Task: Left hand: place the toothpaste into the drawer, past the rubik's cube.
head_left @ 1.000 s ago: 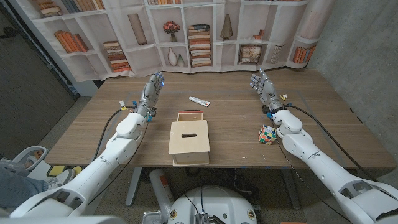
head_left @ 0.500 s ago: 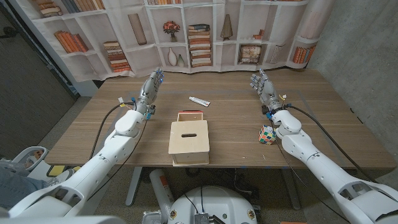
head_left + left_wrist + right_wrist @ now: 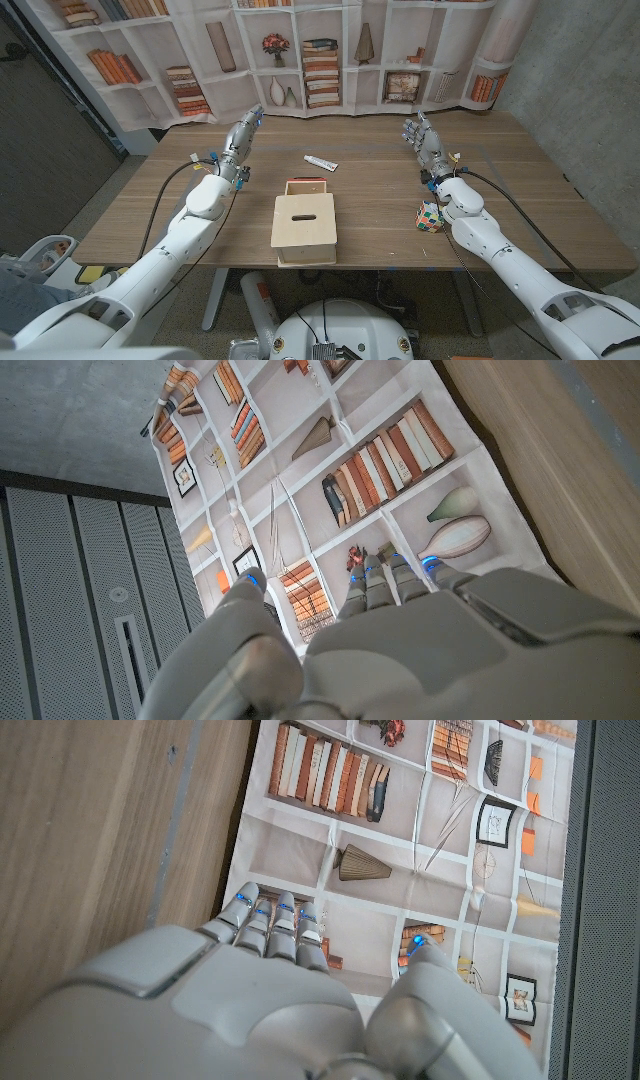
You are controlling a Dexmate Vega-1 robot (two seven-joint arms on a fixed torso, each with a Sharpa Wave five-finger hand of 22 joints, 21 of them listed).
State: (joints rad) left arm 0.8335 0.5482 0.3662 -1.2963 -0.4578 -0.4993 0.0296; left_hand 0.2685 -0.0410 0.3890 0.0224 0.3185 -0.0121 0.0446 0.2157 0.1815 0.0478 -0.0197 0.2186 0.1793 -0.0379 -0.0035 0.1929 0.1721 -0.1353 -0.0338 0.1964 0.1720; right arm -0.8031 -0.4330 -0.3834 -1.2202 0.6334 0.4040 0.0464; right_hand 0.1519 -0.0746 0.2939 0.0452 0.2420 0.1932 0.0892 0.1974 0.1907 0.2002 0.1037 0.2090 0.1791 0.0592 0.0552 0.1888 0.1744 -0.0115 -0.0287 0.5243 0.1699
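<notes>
Nothing held: left hand (image 3: 240, 141) raised, fingers extended, empty. Toothpaste (image 3: 321, 162) well off to its right, ungrasped; drawer (image 3: 307, 188) barely open, so tube could be jammed at lip.

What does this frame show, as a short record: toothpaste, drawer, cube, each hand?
toothpaste: lies on the table, beyond the wooden box, untouched
drawer: pulled partly out at the far side of the wooden box, red on its front
cube: on the table beside the right forearm, right of the box
left hand: raised over the table's far left part, fingers apart, holds nothing
right hand: raised over the far right part, fingers apart, holds nothing
task state: toothpaste not yet picked up
</notes>
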